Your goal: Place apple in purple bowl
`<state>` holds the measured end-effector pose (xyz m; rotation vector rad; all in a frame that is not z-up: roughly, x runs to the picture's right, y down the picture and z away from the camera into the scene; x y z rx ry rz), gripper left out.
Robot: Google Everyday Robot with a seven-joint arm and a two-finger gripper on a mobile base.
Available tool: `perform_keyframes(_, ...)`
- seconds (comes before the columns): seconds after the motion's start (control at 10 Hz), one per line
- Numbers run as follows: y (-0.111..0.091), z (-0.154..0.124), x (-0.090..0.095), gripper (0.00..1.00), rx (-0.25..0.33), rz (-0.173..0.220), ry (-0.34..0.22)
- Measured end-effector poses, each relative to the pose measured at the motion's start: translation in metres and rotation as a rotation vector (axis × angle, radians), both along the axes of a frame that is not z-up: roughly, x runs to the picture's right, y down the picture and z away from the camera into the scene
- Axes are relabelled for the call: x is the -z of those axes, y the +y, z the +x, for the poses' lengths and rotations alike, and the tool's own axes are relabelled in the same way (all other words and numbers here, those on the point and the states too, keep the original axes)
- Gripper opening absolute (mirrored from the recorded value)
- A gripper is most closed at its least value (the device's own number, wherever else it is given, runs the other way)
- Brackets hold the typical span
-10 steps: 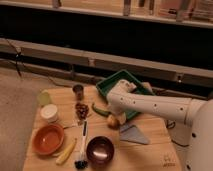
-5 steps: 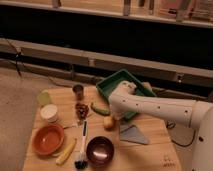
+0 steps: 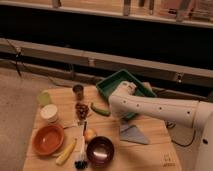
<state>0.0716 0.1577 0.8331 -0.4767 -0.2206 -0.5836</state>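
One end effector [image 3: 116, 107] beside cucumber [image 3: 100, 109], near tray [image 3: 107, 85]

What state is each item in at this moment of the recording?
apple: on the table, beside the purple bowl, not in it
purple bowl: upright, empty
orange bowl: upright, empty
banana: lying flat
green tray: partly covered by the arm
gripper: over the table, beside the tray

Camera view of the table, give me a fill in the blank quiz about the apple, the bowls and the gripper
1. The apple sits on the table just beside the rim of the ____ bowl.
2. The banana lies between the purple bowl and the ____ bowl.
3. The gripper hangs near the ____ tray.

Missing words: purple; orange; green
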Motion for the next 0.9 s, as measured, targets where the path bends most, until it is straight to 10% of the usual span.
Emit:
perform_keyframes(0.5, -0.004, -0.031, 0.042, 0.78, 0.005, 0.017, -0.111)
perform_keyframes(0.9, 0.005, -0.035, 0.055, 0.80, 0.025, -0.007, -0.150)
